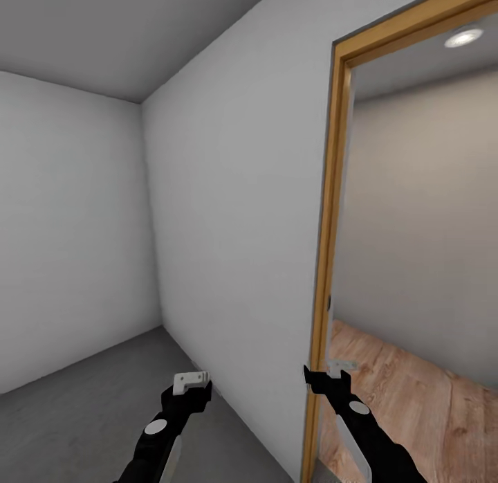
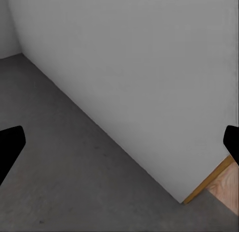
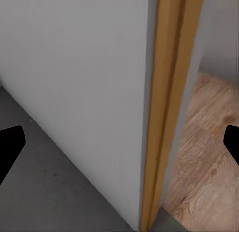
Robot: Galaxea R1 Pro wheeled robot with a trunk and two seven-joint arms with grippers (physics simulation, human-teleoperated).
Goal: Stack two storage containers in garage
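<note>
Right now I'm looking from the head camera at the corner of a bare room: the dark grey matte concrete floor (image 1: 83,414) runs away from me to the far left, where two plain white walls (image 1: 235,213) meet under a grey ceiling (image 1: 124,33). This is the garage side. On the right, a light wood door frame (image 1: 330,261) stands upright, and through it I see light wood-plank flooring (image 1: 415,407) stretching far right, a beige wall and a round ceiling light (image 1: 463,37).

My left gripper (image 1: 192,380) hangs low over the concrete, near the foot of the white wall; my right gripper (image 1: 339,367) sits just beside the door frame, over the plank side. Both arms are black with pale tips.

From the left wrist camera, the jaws stand wide, dark fingertips (image 2: 11,147) at the edges with nothing between them. From the right wrist camera the jaws are likewise wide and empty, fingertips (image 3: 10,147) far apart, facing the wall end and frame (image 3: 167,107), which stand squarely ahead.
</note>
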